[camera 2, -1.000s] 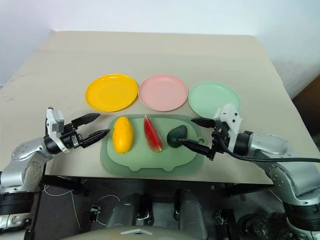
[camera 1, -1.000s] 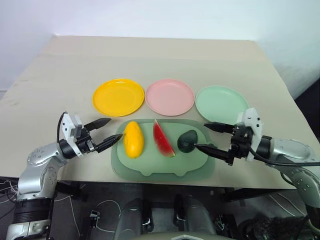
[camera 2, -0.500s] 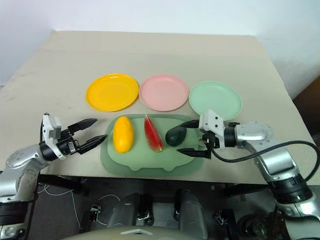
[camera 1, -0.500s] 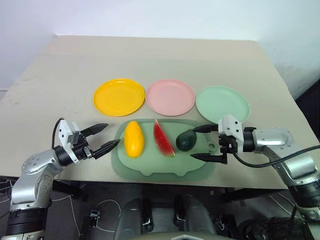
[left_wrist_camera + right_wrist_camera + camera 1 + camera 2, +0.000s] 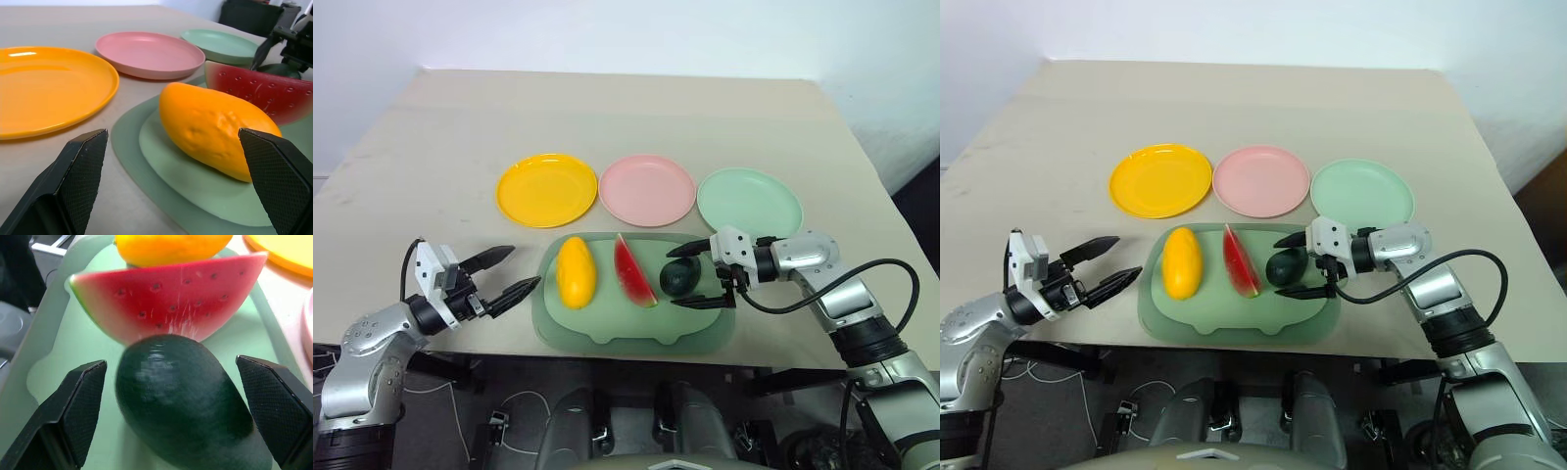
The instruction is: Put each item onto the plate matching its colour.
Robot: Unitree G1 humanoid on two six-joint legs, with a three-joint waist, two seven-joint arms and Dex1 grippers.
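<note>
A yellow mango [image 5: 575, 272], a red watermelon wedge [image 5: 633, 274] and a dark green avocado [image 5: 680, 277] lie in a row on the green tray [image 5: 607, 333]. Behind the tray stand the yellow plate [image 5: 546, 190], the pink plate [image 5: 647, 190] and the pale green plate [image 5: 749, 203], all bare. My right gripper [image 5: 673, 278] reaches in from the right and is open, one finger on each side of the avocado [image 5: 181, 387], with gaps showing. My left gripper [image 5: 524, 269] is open just left of the tray, pointing at the mango [image 5: 215, 129].
The tray sits close to the table's front edge [image 5: 460, 348]. A black cable [image 5: 891, 284] loops off my right forearm. Bare tabletop [image 5: 626, 117] stretches behind the plates.
My right gripper swung left over the tray and rolled, so its fingers now straddle the avocado. My left gripper drew back a little toward the front edge, still open.
</note>
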